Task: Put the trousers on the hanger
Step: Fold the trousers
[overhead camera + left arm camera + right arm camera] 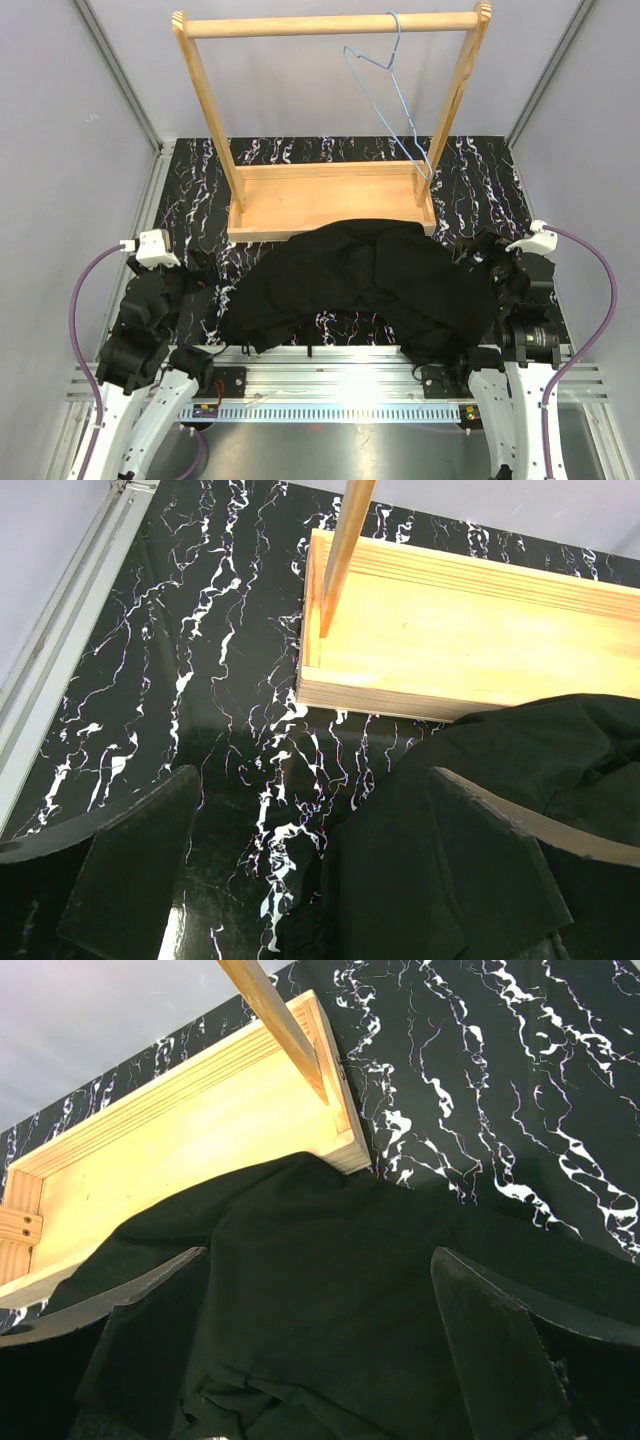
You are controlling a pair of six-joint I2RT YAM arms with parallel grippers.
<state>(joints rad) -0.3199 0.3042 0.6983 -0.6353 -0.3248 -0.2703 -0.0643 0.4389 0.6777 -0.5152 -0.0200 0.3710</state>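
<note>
1. On the left, your left gripper [312, 780] hovered well above the black marbled table [200, 170], its fingers spread wide and holding nothing. One finger stood over bare table, the other over the left edge of the cloth.
2. In the middle, the trousers [370, 275] lay in a crumpled arc on the near part of the table, their far edge lapping onto the base of the wooden rack [330, 24]. Nothing was lifted.
3. Right of centre, the hanger [411, 125] hung by its hook from the rack's top bar, bare, well apart from the trousers.
4. On the right, your right gripper [320, 1260] sat above the trousers' right end, fingers wide and gripping nothing.
5. I judge the task barely begun: you had yet to grasp the trousers, raise them and drape them over the hanger.
</note>
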